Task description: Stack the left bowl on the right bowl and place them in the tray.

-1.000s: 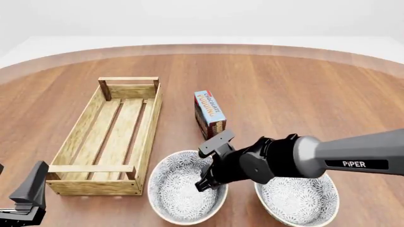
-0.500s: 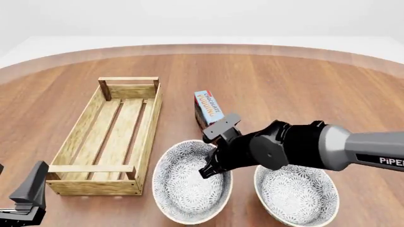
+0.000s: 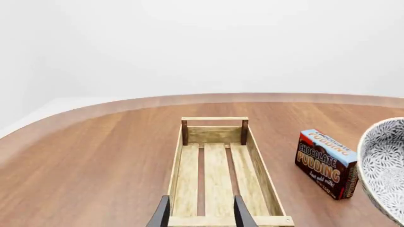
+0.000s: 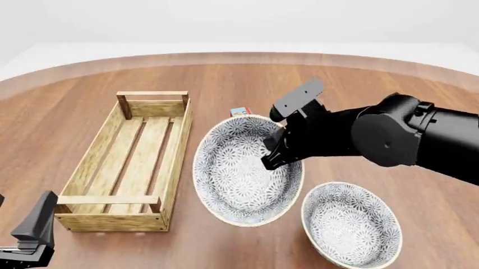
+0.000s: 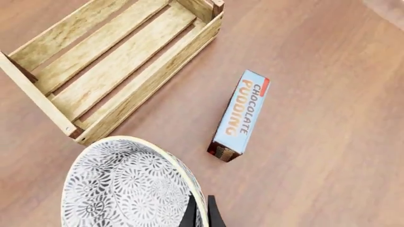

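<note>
Right arm held the left bowl lifted and tilted; the right bowl sat on the table.

At frame centre of the front view, the right gripper (image 4: 275,152) was pinched on the rim of the left bowl (image 4: 243,168), one finger inside and one outside, the bowl raised off the wooden table (image 4: 359,89) and tipped toward the camera. The right bowl (image 4: 351,224) rested at lower right, apart from the lifted one. The tray (image 4: 134,154) lay at left, long side running away from the camera, with nothing in it. The pudding box (image 5: 240,116) stood behind the lifted bowl, mostly hidden in the front view. The left gripper (image 3: 200,213) hung at lower left, its fingers spread over the tray's near end.
</note>
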